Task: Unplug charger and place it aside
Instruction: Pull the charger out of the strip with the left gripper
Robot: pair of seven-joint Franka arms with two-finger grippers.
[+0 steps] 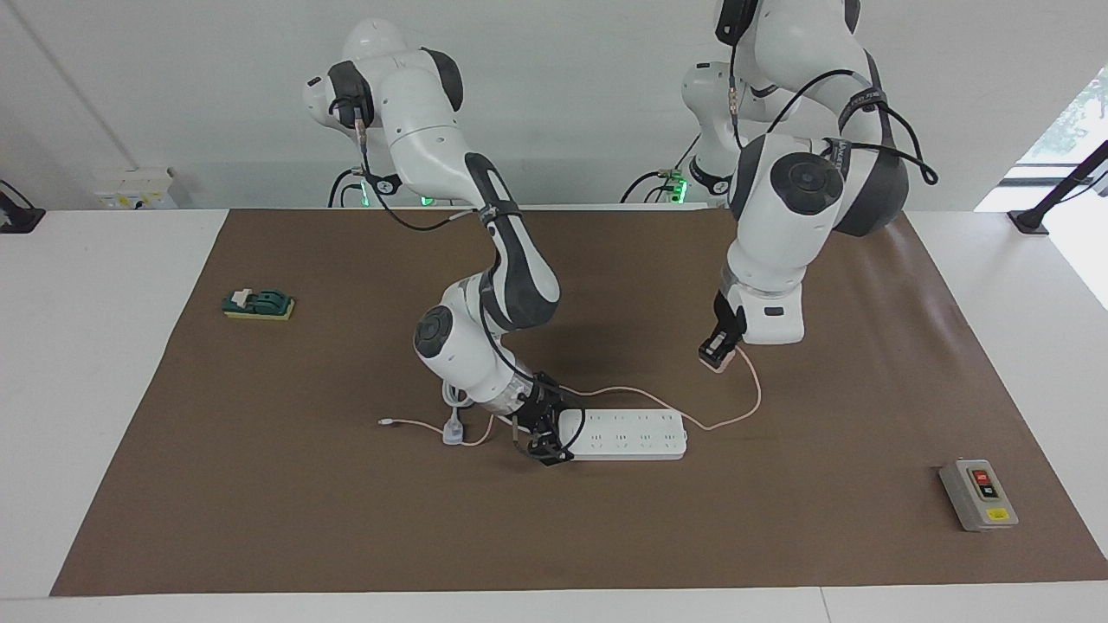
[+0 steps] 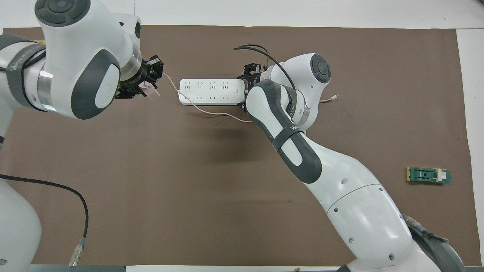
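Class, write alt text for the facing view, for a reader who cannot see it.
The left gripper holds the pale-pink charger in the air above the brown mat, its thin cable trailing down past the white power strip. The right gripper rests at the strip's end.

Probably a lab: twin robot arms, matted table.

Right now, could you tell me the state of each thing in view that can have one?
charger: unplugged, held in the air, cable trailing to the mat.
left gripper: shut on the charger.
power strip: flat on the mat, visible sockets empty.
right gripper: down at the power strip's end; grip unclear.
switch box: button position unreadable.
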